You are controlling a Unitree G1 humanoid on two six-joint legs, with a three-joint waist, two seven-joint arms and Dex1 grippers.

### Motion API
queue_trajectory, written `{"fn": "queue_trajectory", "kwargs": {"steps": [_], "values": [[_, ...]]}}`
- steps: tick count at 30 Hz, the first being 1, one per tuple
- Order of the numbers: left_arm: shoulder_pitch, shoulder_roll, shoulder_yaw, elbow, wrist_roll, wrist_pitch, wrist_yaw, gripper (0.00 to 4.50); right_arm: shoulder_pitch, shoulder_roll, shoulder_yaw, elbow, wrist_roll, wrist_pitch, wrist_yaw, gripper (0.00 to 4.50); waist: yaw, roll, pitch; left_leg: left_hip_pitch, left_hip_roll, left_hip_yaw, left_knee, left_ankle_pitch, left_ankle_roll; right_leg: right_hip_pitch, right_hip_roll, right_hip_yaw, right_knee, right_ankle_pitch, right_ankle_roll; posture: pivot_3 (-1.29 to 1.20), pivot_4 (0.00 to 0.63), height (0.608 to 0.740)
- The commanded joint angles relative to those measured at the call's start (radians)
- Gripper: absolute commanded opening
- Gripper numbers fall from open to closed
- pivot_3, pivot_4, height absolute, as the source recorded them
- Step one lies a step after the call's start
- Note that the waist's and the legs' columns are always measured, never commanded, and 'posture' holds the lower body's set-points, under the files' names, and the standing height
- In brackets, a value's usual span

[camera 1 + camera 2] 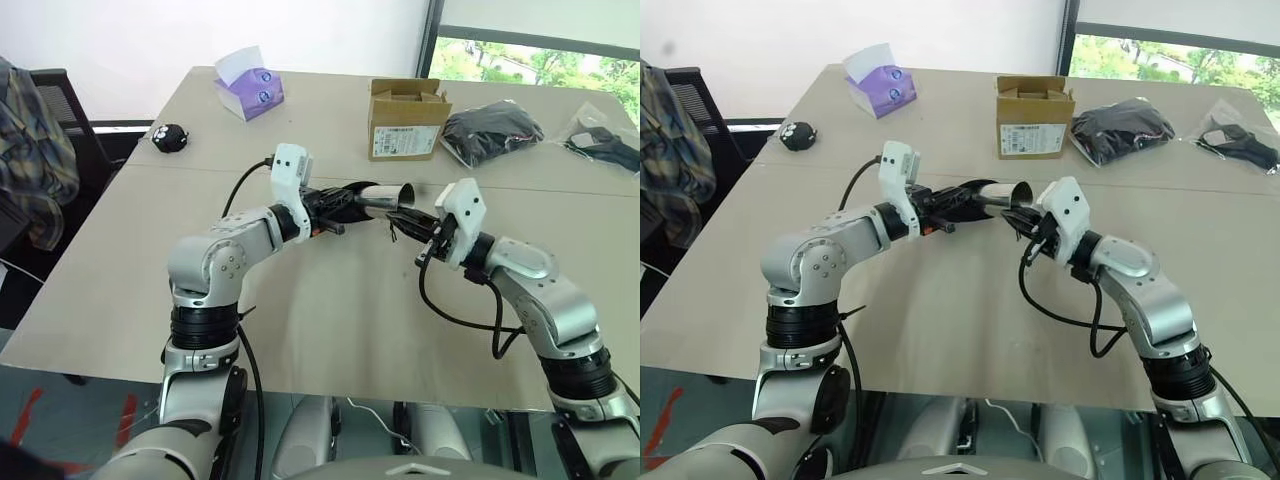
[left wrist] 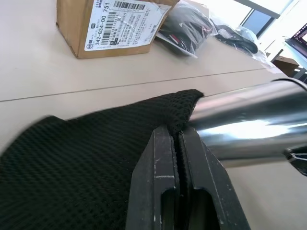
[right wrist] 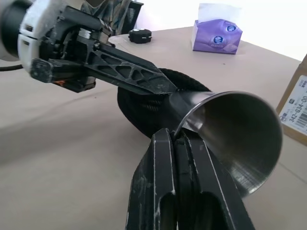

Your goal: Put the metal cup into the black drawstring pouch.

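Note:
The metal cup (image 1: 385,197) hangs level above the table's middle, its narrow base pushed into the mouth of the black drawstring pouch (image 1: 335,200). My right gripper (image 3: 173,136) is shut on the cup's (image 3: 235,129) rim, pinching the wall at the open end. From the other side, my left gripper (image 2: 178,132) is shut on the edge of the pouch's (image 2: 86,163) mesh fabric, right where the cup (image 2: 249,124) enters. The pouch's far end is hidden behind the left gripper's fingers (image 3: 134,74).
On the beige table (image 1: 330,320), a cardboard box (image 1: 405,120) stands behind the grippers. A purple tissue box (image 1: 250,90) and a small round black object (image 1: 170,137) lie back left. A black bundle in clear plastic (image 1: 490,132) and another bag (image 1: 605,145) lie back right.

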Motion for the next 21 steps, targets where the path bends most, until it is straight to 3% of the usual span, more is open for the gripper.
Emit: {"fn": "queue_trajectory", "kwargs": {"steps": [1, 10, 16, 21], "values": [[-0.013, -0.004, 0.009, -0.046, -0.027, -0.001, 0.003, 0.00, -0.041, 0.025, 0.023, 0.005, -0.027, -0.040, -0.005, 0.04, -0.001, 0.000, 0.000, 0.000, 0.000, 0.000, 0.000, 0.000, 0.000, 0.000, 0.000, 0.000, 0.000, 0.000, 0.000, 0.00, 0.150, 0.710], [-0.021, -0.026, -0.001, -0.033, -0.024, -0.013, 0.015, 0.00, -0.153, 0.128, 0.181, 0.166, -0.204, -0.130, -0.027, 0.04, -0.018, 0.000, 0.000, 0.000, 0.000, 0.000, 0.000, 0.000, 0.000, 0.000, 0.000, 0.000, 0.000, 0.000, 0.000, 0.00, 0.150, 0.710], [-0.027, -0.022, 0.004, -0.017, -0.023, -0.023, 0.011, 0.00, -0.137, 0.259, 0.081, 0.218, -0.140, -0.091, -0.120, 0.04, -0.022, 0.000, 0.000, 0.000, 0.000, -0.001, 0.000, 0.000, 0.000, 0.000, 0.000, 0.000, 0.001, 0.000, 0.000, 0.00, 0.150, 0.710], [-0.023, -0.026, -0.003, -0.021, -0.021, -0.032, 0.016, 0.00, -0.108, 0.478, -0.122, 0.228, 0.093, 0.015, -0.259, 0.04, -0.022, 0.000, 0.000, 0.000, 0.000, -0.001, 0.000, 0.000, 0.000, 0.000, 0.000, -0.001, 0.001, 0.000, 0.000, 0.00, 0.150, 0.710]]}}
